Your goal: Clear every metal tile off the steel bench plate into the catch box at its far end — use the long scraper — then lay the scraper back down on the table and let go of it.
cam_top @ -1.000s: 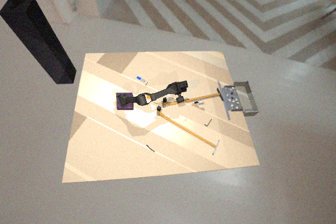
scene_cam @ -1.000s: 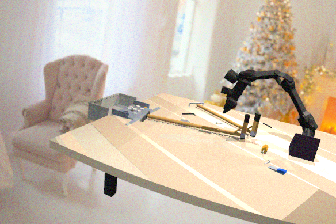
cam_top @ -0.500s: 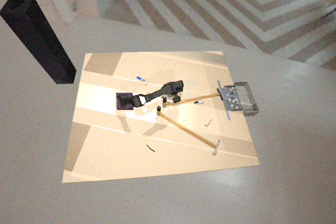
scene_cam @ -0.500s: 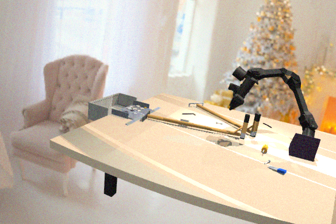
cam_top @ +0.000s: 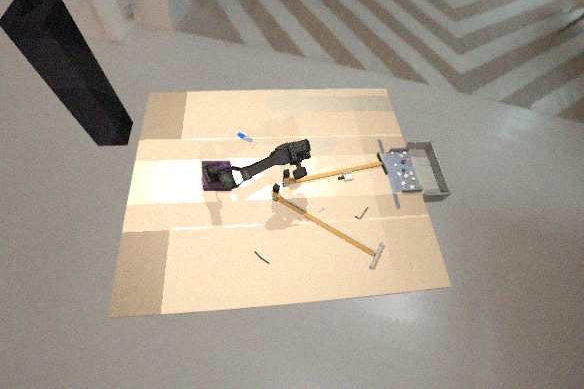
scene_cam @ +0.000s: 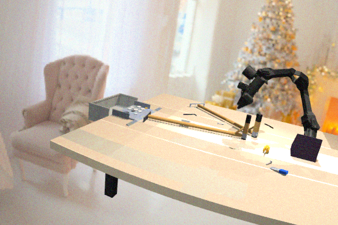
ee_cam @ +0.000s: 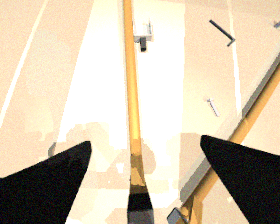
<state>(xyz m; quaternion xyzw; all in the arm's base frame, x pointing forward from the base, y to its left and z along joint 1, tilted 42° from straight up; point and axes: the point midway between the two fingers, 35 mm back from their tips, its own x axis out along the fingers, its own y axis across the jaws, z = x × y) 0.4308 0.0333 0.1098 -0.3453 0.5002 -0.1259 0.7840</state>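
Note:
The long scraper (cam_top: 345, 170) (scene_cam: 188, 122) (ee_cam: 133, 100) lies on the table, its dark blade at the near edge of the steel bench plate (cam_top: 394, 184) (scene_cam: 142, 114). Its upright black-topped grip (scene_cam: 246, 127) (ee_cam: 140, 201) stands at the near end. Several small tiles (cam_top: 406, 175) (scene_cam: 139, 106) lie scattered on the plate. The grey catch box (cam_top: 438, 166) (scene_cam: 98, 111) adjoins the plate's far end; its floor is partly hidden. My gripper (scene_cam: 239, 106) (ee_cam: 147, 142) is open and empty, above the scraper's handle, which shows between the fingers in the wrist view.
A second wooden-handled tool (cam_top: 332, 231) (scene_cam: 218, 116) (ee_cam: 261, 95) with a T-shaped head lies alongside at an angle, its upright grip close by. A hex key (cam_top: 362, 213) (ee_cam: 222, 31), a screw (ee_cam: 213, 107), a small white-and-black item (cam_top: 346, 177) (ee_cam: 143, 31) and a blue-handled item (cam_top: 244, 136) (scene_cam: 282, 171) lie around.

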